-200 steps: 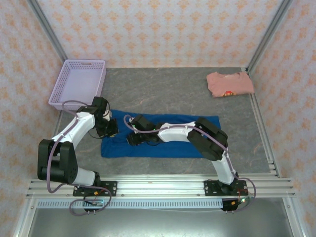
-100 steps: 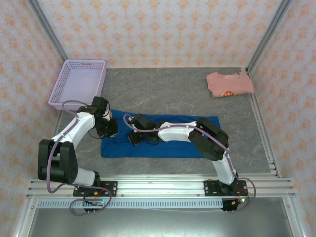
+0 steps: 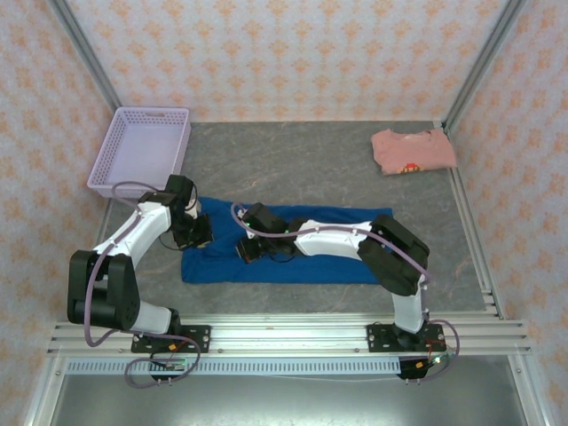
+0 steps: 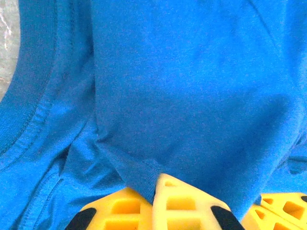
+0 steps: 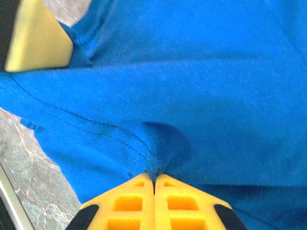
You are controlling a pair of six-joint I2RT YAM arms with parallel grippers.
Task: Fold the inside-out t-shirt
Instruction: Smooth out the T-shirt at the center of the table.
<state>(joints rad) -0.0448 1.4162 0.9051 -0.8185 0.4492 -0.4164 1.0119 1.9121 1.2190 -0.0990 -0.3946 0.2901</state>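
The inside-out t-shirt [image 3: 328, 266] is royal blue and lies as a long flat band across the near half of the table. At the band's left end, my left gripper [image 3: 198, 233] is shut on a fold of the cloth [image 4: 144, 170], and the ribbed collar [image 4: 29, 110] curves past on the left. A little to the right, my right gripper [image 3: 249, 251] is low on the shirt. Its yellow jaws are closed on a small pinch of fabric [image 5: 160, 143] beside a stitched hem. A pale finger of the left gripper [image 5: 36, 40] shows in the top left corner of the right wrist view.
A lilac basket [image 3: 142, 151] stands at the back left. A folded salmon-pink shirt [image 3: 413, 151] lies at the back right. Grey marbled table [image 3: 302, 169] stretches behind the blue shirt. Aluminium rails [image 3: 284, 333] run along the near edge, and posts rise at the back corners.
The right gripper has closed on the shirt. Its arm has shifted slightly right, the elbow most of all. The left arm has stayed put.
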